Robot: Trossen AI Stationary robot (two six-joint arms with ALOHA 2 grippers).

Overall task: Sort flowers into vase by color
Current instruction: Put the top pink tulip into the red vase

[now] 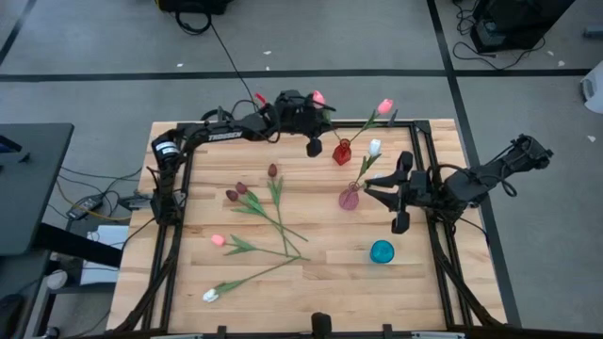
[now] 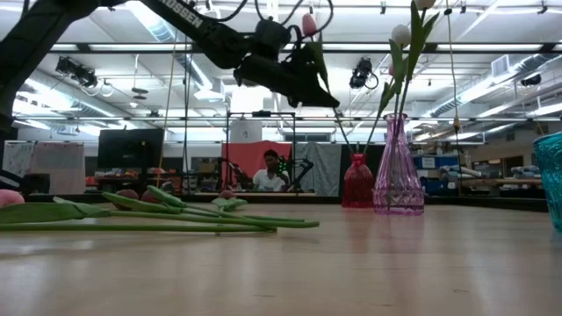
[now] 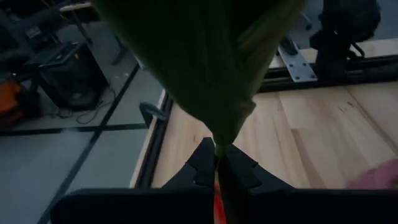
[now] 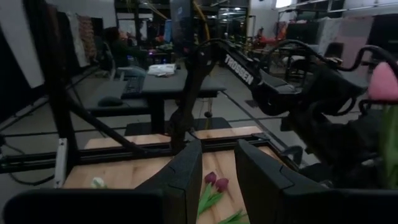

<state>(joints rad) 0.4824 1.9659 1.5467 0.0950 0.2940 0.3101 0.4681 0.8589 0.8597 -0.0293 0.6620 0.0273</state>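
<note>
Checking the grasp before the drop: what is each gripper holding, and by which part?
The left gripper pinches a pink-headed artificial tulip by its green stem. The right gripper holds nothing.

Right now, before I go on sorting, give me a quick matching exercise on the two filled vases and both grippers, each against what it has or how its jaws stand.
Things:
1. red vase
2. pink vase
3. left gripper
4. right gripper

States:
a. white tulip stands in it
b. jaws open, nothing between them
c. pink tulip stands in it
d. jaws shut on the stem of the raised tulip

Pairs: 1-c, 2-a, 3-d, 4-b
</note>
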